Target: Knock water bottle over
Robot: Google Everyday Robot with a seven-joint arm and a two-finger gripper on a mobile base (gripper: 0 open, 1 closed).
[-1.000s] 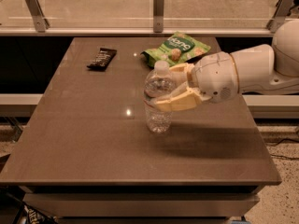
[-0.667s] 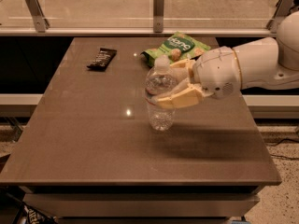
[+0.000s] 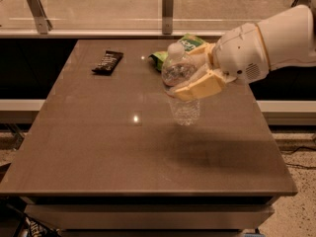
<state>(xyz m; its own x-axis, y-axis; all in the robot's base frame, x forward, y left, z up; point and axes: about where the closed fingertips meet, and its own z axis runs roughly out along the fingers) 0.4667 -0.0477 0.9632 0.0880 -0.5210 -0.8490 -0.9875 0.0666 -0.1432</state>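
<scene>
The water bottle point(image 3: 183, 105) is a small clear ribbed bottle with a white cap, right of the table's middle. It hangs nearly upright, with its top leaning slightly left. My gripper point(image 3: 191, 71) comes in from the right on a white arm and is shut on the bottle's upper half. One cream finger point(image 3: 200, 87) crosses the front of the bottle and the other lies behind its neck. The bottle's base hangs above the table point(image 3: 98, 147).
A green snack bag point(image 3: 185, 44) lies just behind the bottle, partly hidden by the gripper. A dark candy bar point(image 3: 107, 61) lies at the back left. A glass rail with metal posts point(image 3: 168, 4) runs behind the table. The table's right edge is near the arm.
The bottle and gripper have moved together to the right and up off the table. The bottle's top now leans slightly left.
</scene>
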